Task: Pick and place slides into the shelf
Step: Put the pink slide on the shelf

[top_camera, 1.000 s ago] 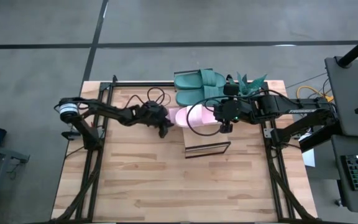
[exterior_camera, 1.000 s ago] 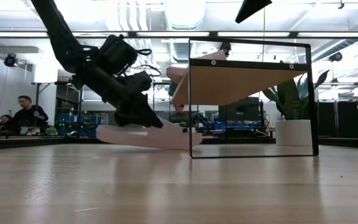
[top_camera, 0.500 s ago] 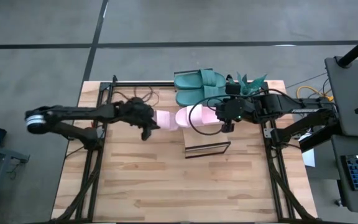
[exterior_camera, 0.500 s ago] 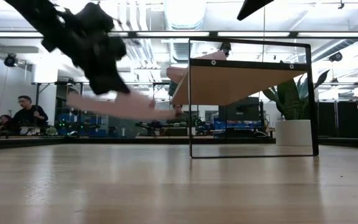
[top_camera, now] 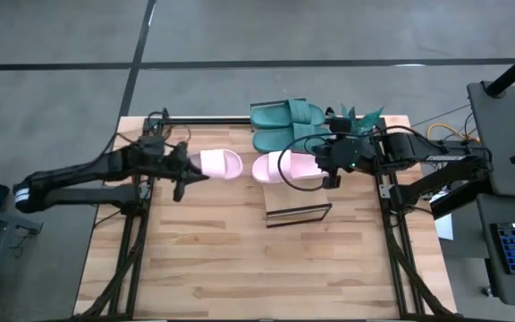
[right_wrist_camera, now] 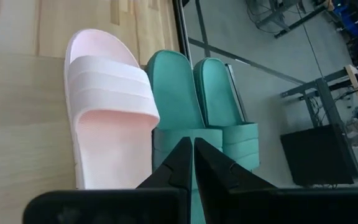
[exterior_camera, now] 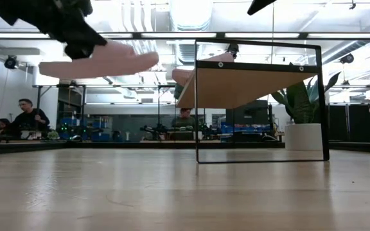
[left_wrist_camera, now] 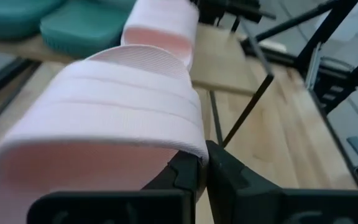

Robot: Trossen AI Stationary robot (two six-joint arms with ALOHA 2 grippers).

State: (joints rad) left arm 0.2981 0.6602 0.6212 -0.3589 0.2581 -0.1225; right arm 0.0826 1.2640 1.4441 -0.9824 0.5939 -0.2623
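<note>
The high view looks straight down on the whole wooden table point(top_camera: 240, 259), both arms and the grey floor around it, while the low view sits at tabletop height and faces level across the boards past the shelf point(exterior_camera: 260, 86) into the room behind. The left wrist view looks from very close along a pale pink slide point(left_wrist_camera: 110, 118), and the right wrist view looks down on the shelf top. Both wrist views share the teal-green pair point(right_wrist_camera: 210, 99) and the second pink slide point(right_wrist_camera: 107, 118), also seen from overhead.
</note>
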